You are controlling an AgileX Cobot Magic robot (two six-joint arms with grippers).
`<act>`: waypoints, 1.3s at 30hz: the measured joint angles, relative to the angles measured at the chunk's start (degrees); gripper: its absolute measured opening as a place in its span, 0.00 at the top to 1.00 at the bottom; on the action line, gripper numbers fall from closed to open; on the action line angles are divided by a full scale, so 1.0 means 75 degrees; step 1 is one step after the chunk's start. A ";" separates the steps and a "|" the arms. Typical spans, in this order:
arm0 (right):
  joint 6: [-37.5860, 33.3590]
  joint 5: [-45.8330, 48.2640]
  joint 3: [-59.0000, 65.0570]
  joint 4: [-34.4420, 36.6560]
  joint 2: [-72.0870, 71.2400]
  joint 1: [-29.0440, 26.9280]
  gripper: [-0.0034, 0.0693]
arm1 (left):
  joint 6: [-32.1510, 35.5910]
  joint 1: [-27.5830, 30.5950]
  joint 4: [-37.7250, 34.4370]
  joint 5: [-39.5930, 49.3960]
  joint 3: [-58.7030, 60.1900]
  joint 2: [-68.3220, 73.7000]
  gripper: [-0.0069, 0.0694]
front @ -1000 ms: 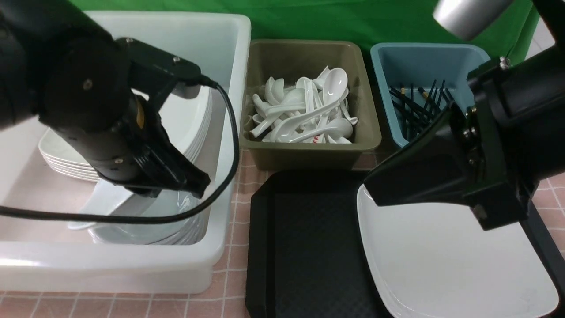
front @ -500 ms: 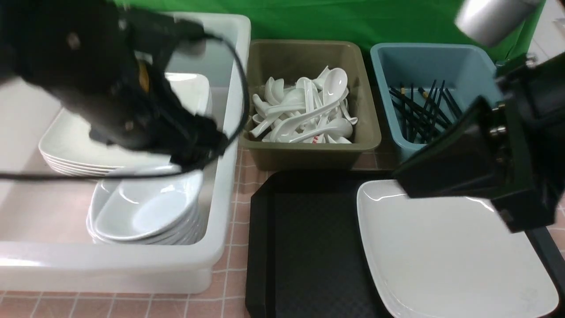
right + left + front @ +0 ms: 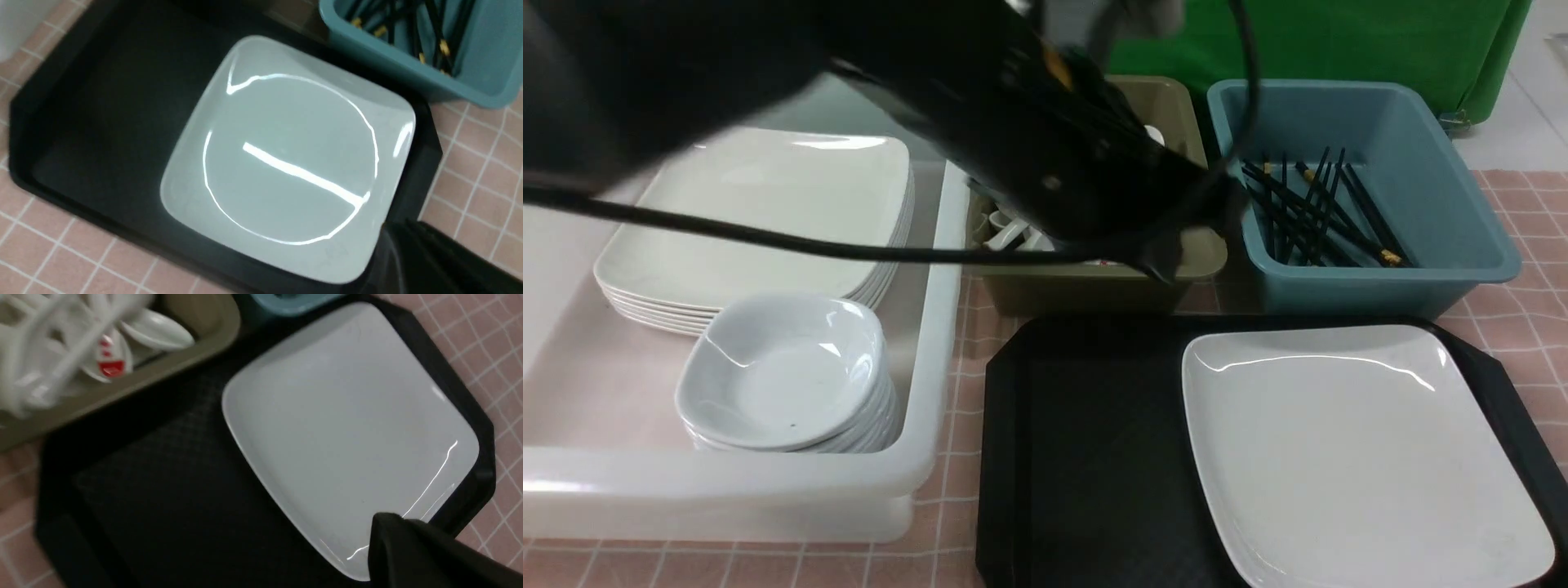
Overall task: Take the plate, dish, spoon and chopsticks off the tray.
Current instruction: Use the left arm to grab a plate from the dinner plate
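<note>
A desk [image 3: 1531, 327] covered in pink checked cloth stands before a green backdrop [image 3: 1339, 41]. Near the centre lies the black tray [image 3: 1086, 457], cut-cornered and raised at the rim. The large white plate [image 3: 1347, 457] rests flat on its right half, and the left half shows bare textured floor. On the robot's left of the tray, a white tub [image 3: 727, 498] holds a stack of large plates [image 3: 768, 204] at its far side and a stack of small dishes [image 3: 784, 384] at its near side. Beyond the tray sit two bins side by side: an olive bin [image 3: 1094, 290] containing white spoons [image 3: 155, 330], and a blue bin [image 3: 1445, 212] containing black chopsticks [image 3: 1307, 212] with gold bands. The left arm, blurred, reaches across the olive bin and hides most of its contents in the front view. The left hand [image 3: 1168, 263] hangs above that bin's near right corner, jaws closed with nothing between them. The right arm lies outside the front view. The right hand [image 3: 408, 249] appears only as a dark edge in its own wrist view, over the tray's rim beside a corner of the plate, closed, with nothing visible in its grip.
</note>
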 joint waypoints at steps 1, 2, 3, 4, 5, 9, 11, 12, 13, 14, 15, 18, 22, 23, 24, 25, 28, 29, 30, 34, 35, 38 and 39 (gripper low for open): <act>0.0000 0.0000 0.0113 0.0000 0.0000 -0.0104 0.91 | 0.0010 -0.0008 -0.0052 0.0001 -0.0086 0.0242 0.90; 0.0000 -0.0007 0.0298 0.0012 0.0000 -0.0189 0.91 | 0.0062 -0.0015 -0.0080 -0.0001 -0.0243 0.0640 0.89; 0.0000 -0.0007 0.0482 0.0048 0.0000 -0.0257 0.91 | 0.0135 -0.0015 -0.0062 -0.0017 -0.0415 0.1022 0.87; 0.0000 -0.0007 0.0617 0.0101 0.0000 -0.0289 0.91 | 0.0171 -0.0015 -0.0021 -0.0027 -0.0564 0.1315 0.84; 0.0000 -0.0007 0.0790 0.0224 0.0000 -0.0307 0.91 | 0.0197 -0.0015 0.0077 -0.0059 -0.0838 0.1799 0.79; -0.0007 -0.0023 0.1055 0.0666 0.0000 -0.0321 0.91 | 0.0222 -0.0015 0.0550 -0.0399 -0.1533 0.2891 0.59; -0.0035 -0.0028 0.1064 0.0790 0.0000 -0.0321 0.91 | 0.0250 -0.0015 0.0731 -0.0585 -0.1793 0.3301 0.48; -0.0050 -0.0036 0.1071 0.0831 0.0000 -0.0321 0.91 | 0.0270 -0.0015 0.0781 -0.0629 -0.1913 0.3486 0.42; -0.0066 -0.0031 0.1071 0.0850 0.0000 -0.0321 0.91 | 0.0303 -0.0008 0.0788 -0.0668 -0.1998 0.3670 0.38; -0.0065 -0.0038 0.1079 0.0851 0.0000 -0.0321 0.91 | 0.0311 -0.0008 0.0795 -0.0710 -0.2068 0.3773 0.34; -0.0065 -0.0038 0.1087 0.0866 0.0000 -0.0321 0.91 | 0.0339 -0.0008 0.0795 -0.0766 -0.2131 0.3925 0.30; -0.0065 -0.0076 0.1096 0.0884 0.0000 -0.0321 0.91 | 0.0393 -0.0008 0.0731 -0.1049 -0.2193 0.4254 0.22; -0.0074 -0.0216 0.1096 0.0898 0.0000 -0.0321 0.91 | 0.0402 -0.0008 0.0558 -0.1408 -0.2199 0.4462 0.24; -0.0074 -0.0235 0.1096 0.0898 0.0000 -0.0321 0.91 | 0.0402 -0.0008 0.0548 -0.1423 -0.2209 0.4461 0.24; -0.0084 -0.0248 0.1096 0.0898 0.0000 -0.0321 0.91 | 0.0402 -0.0008 0.0521 -0.1441 -0.2216 0.4481 0.27; -0.0084 -0.0267 0.1096 0.0898 0.0000 -0.0321 0.91 | 0.0416 -0.0008 0.0521 -0.1469 -0.2217 0.4491 0.32; -0.0092 -0.0273 0.1096 0.0898 0.0000 -0.0321 0.91 | 0.0425 -0.0008 0.0390 -0.1499 -0.2223 0.4526 0.56; -0.0092 -0.0273 0.1096 0.0898 0.0000 -0.0321 0.91 | 0.0403 -0.0008 0.0377 -0.1526 -0.2224 0.4526 0.62; -0.0100 -0.0273 0.1096 0.0898 0.0000 -0.0321 0.91 | 0.0390 0.0013 0.0271 -0.1582 -0.2251 0.4515 0.71; -0.0175 -0.0273 0.1096 0.0901 0.0000 -0.0321 0.91 | 0.0420 0.0029 0.0177 -0.1528 -0.2276 0.4414 0.76; -0.0203 -0.0273 0.1096 0.0901 0.0000 -0.0321 0.91 | 0.0479 0.0029 0.0177 -0.1433 -0.2276 0.4345 0.76; -0.0236 -0.0262 0.1045 0.0901 0.0000 -0.0321 0.91 | 0.0707 0.0022 0.0202 -0.0989 -0.2276 0.4082 0.78; -0.0242 -0.0255 0.0965 0.0901 0.0000 -0.0321 0.91 | 0.0837 0.0013 0.0202 -0.0825 -0.2269 0.3934 0.79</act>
